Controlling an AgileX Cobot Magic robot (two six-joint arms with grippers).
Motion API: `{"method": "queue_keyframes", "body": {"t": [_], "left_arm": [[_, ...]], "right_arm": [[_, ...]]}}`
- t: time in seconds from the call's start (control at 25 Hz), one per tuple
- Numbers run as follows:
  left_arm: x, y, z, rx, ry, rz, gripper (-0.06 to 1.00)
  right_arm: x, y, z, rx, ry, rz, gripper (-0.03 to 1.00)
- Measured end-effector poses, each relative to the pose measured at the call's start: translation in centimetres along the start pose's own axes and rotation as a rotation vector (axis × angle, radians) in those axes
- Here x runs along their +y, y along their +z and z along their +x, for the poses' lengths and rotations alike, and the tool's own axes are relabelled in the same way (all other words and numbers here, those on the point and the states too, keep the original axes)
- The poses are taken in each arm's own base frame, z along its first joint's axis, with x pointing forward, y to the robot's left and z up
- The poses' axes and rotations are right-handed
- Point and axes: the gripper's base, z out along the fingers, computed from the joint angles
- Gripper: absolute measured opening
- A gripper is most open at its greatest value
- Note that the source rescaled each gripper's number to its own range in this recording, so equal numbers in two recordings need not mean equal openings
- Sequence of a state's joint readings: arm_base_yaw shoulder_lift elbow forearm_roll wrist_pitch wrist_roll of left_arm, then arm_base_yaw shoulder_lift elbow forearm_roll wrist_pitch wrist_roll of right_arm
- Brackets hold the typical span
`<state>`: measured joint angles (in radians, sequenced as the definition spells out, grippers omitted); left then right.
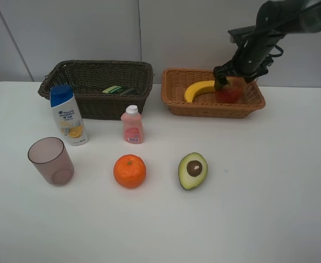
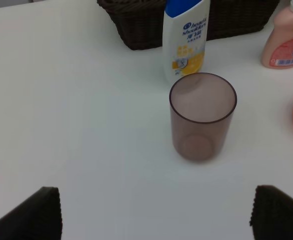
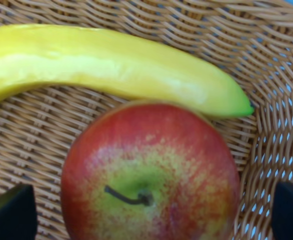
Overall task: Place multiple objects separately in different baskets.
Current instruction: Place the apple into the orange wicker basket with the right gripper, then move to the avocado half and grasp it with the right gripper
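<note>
I'm seeing bright, even light falling from overhead; the white tabletop (image 1: 259, 208) is nearly washing out, and objects are casting only faint, soft shadows. Directly beneath the right gripper (image 3: 150, 211), the red apple with its green-yellow top (image 3: 151, 175) is filling the view and blurring slightly. The yellow banana (image 3: 111, 65) just beyond it is catching a pale sheen. On the left gripper (image 2: 155, 214), the dark fingertips (image 2: 31, 215) are showing soft-edged.

Two baskets: one dark brown basket (image 1: 95, 104), one tan basket (image 1: 204, 108). Four fruits: one banana (image 1: 199, 89), one apple (image 1: 228, 94), one orange (image 1: 130, 171), one avocado half (image 1: 193, 170). Three bottles: one shampoo bottle (image 1: 68, 115), one pink bottle (image 1: 132, 126), one dark green bottle (image 1: 119, 89). One mauve cup (image 1: 51, 160)
</note>
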<state>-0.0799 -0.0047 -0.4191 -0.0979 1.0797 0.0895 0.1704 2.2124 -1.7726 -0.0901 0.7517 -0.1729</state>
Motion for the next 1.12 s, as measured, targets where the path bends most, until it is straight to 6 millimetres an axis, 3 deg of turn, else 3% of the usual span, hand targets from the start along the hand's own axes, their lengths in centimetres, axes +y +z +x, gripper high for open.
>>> {"method": "queue_keyframes", "body": {"t": [0.68, 1.12], "left_arm": [[0.0, 0.0, 0.0, 0.000, 0.000, 0.000, 1.00], [0.0, 0.0, 0.0, 0.000, 0.000, 0.000, 1.00]], "right_arm": [[0.0, 0.0, 0.0, 0.001, 0.006, 0.000, 1.00], [-0.3, -2.7, -0.2, 0.013, 0.072, 0.002, 1.00]]}}
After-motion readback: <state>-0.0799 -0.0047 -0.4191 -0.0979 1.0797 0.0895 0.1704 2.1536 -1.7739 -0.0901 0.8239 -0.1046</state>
